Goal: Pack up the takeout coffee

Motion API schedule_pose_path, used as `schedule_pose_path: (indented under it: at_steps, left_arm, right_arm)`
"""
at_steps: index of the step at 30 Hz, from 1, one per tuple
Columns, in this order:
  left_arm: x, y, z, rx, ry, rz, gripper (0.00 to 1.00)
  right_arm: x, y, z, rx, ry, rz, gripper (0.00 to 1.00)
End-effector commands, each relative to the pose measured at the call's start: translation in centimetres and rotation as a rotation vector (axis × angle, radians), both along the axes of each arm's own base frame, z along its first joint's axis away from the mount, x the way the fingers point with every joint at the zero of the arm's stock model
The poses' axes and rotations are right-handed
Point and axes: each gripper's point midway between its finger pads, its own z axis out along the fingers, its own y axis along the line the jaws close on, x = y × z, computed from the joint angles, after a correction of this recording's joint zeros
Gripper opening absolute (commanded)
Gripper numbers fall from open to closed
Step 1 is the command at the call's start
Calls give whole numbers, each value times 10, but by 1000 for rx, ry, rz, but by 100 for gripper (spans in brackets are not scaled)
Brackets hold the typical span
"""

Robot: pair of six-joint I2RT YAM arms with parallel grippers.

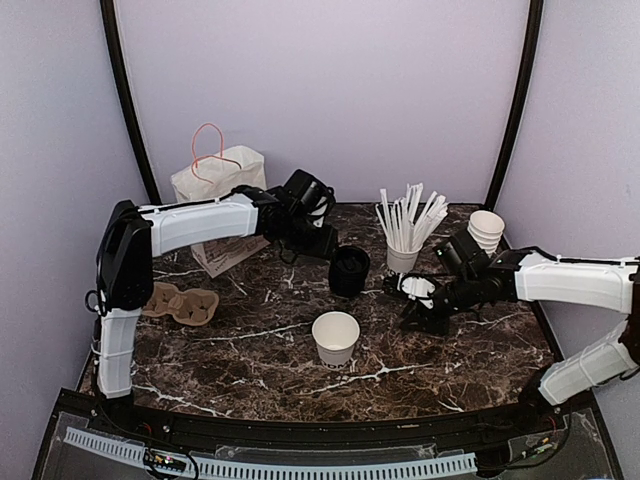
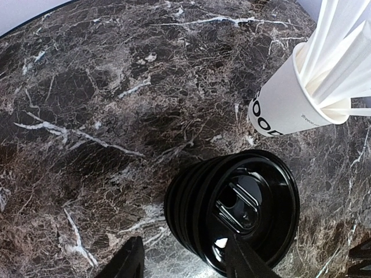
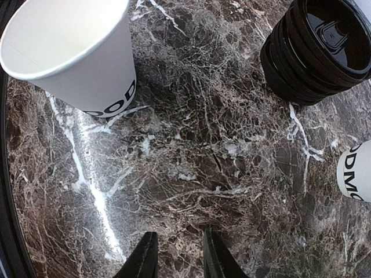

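White lidless cup (image 3: pixel 75 55) apart from right tool (image 3: pixel 179 237)

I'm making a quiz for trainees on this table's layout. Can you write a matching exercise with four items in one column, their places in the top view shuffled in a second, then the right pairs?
Things:
1. paper bag
2. stack of black lids
3. cardboard cup carrier
4. stack of lidless white cups

Places:
A. far right corner
B. centre
C. far left corner
D. left side, in front of the bag

Pairs: 1-C, 2-B, 3-D, 4-A
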Motion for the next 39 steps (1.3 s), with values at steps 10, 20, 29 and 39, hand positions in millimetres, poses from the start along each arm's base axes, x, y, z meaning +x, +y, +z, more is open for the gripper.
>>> schedule_pose_path:
  at_steps: [10,20,29,39]
  left_arm:
    - [-3,-9,-3,112,-15,-38,45]
    - [-2,-11,-6,133,-10,-38,36]
    - [0,-11,2,150,-38,-32,30]
    - [0,-14,11,150,-58,-45,24]
  right_arm:
    - [1,0,-5,-15,0,11,29]
    - [0,0,-8,-25,5,16,29]
    - [-1,-1,-10,-32,10,19,29]
    - [-2,-1,-14,-47,16,22,29]
